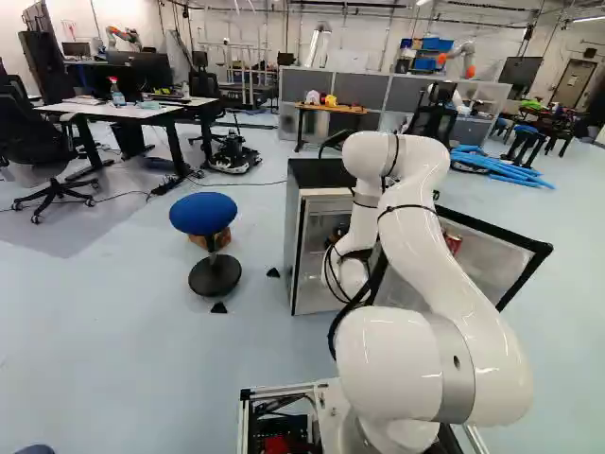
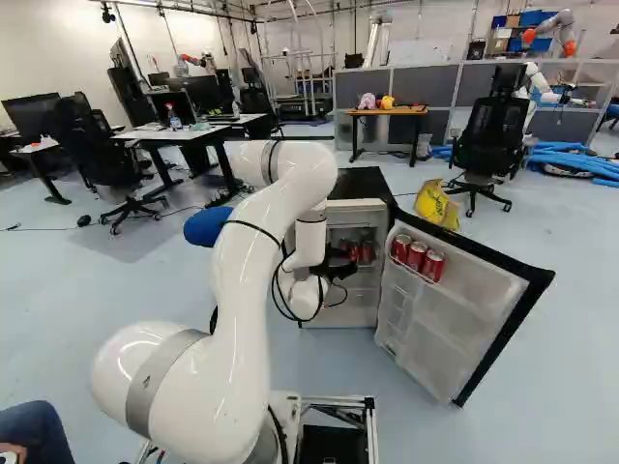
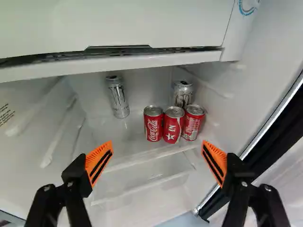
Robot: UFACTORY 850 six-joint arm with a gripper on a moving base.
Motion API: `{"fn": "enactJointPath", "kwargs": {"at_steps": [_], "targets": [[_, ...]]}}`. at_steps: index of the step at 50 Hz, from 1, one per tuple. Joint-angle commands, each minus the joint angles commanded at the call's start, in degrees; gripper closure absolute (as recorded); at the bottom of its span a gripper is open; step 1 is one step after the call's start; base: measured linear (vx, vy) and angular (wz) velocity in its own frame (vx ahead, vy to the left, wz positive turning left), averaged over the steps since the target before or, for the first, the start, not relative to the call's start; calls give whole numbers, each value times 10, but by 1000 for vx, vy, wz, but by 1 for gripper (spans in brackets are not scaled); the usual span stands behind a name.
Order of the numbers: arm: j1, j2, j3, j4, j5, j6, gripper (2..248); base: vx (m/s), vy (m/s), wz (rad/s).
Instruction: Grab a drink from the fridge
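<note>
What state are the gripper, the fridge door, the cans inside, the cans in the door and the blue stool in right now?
Gripper: open, nothing between the pads.
Fridge door: wide open.
Three red cans inside: upright, in a row, ungripped.
Two silver cans: upright, apart, one behind the red cans.
Red cans in the door: upright, in the rack.
Blue stool: upright, unoccupied.

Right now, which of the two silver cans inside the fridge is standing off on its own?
The silver can with a gap between it and the three red cans; the other silver can stands close behind those red ones.
</note>
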Motion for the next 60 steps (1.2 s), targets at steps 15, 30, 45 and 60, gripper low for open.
{"fn": "enactJointPath", "kwargs": {"at_steps": [15,30,45,60], "targets": [[3,-28,-35,5,-27,0,3,0,0,0],[6,-40,-60,11,-47,0,3,0,0,0],[9,-53,-88,13,-68,0,3,0,0,0],[14,-64,-110,13,-69,0,3,0,0,0]]}}
